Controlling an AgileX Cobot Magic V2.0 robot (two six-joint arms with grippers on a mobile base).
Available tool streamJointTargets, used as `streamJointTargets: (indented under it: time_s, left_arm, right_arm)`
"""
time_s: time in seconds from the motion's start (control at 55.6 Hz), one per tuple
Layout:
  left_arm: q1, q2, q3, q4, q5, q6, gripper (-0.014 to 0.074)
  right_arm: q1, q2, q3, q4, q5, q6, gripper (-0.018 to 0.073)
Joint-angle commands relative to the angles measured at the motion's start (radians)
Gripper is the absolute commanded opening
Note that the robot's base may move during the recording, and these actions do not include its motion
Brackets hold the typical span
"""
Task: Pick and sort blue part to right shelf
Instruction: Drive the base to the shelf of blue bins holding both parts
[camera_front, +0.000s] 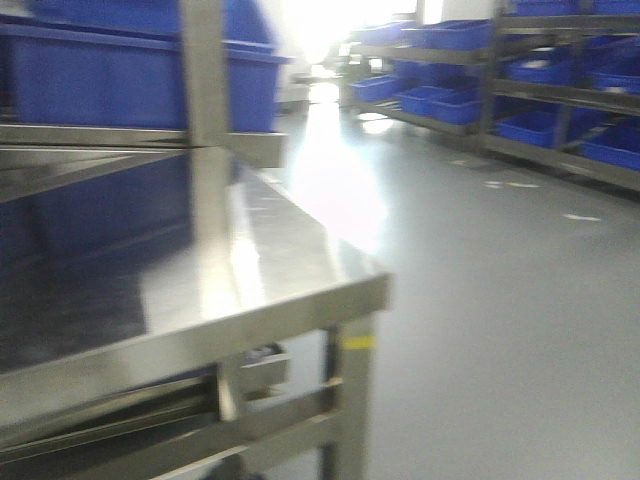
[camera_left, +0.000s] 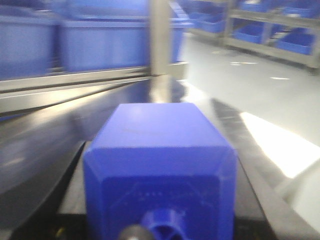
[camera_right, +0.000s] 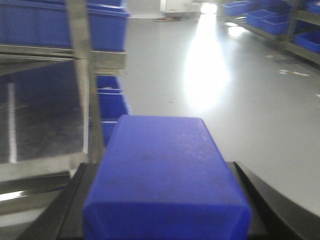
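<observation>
Two blue parts show, one in each wrist view. Our left gripper is pinching a blue part, with its dark fingers pressed against the part's sides. Our right gripper is clamped on a second blue part in the same way. We see both parts held near the shiny steel desk. Blue bins sit on a rail above that desk. The right shelf, loaded with more bins, stands well apart across the grey floor. Every view is blurred, so we cannot make out finer detail.
</observation>
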Motion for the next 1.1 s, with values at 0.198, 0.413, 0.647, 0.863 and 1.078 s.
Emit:
streamJointTargets:
  time_s: [0.198, 0.413, 0.647, 0.863, 1.078]
  left_arm:
    - [0.002, -0.022, -0.023, 0.009, -0.087, -0.006, 0.0281]
    - [0.002, -0.022, -0.023, 0.009, -0.087, -0.006, 0.0281]
    - [0.002, -0.022, -0.023, 0.009, -0.087, -0.006, 0.0281]
    - [0.002, -0.022, -0.023, 0.009, -0.087, -0.006, 0.0281]
    - [0.002, -0.022, -0.023, 0.009, -0.087, -0.006, 0.0281]
  right_arm:
    - [-0.002, 0.022, -0.031, -0.016, -0.094, -0.01, 0.0205]
    - [-0.002, 0.022, -0.031, -0.016, -0.094, -0.01, 0.0205]
    - [-0.002, 0.022, -0.031, -0.016, -0.094, -0.01, 0.0205]
    - [-0.002, 0.022, -0.031, -0.016, -0.094, -0.01, 0.0205]
    - [-0.002, 0.022, -0.031, -0.016, -0.094, -0.01, 0.0205]
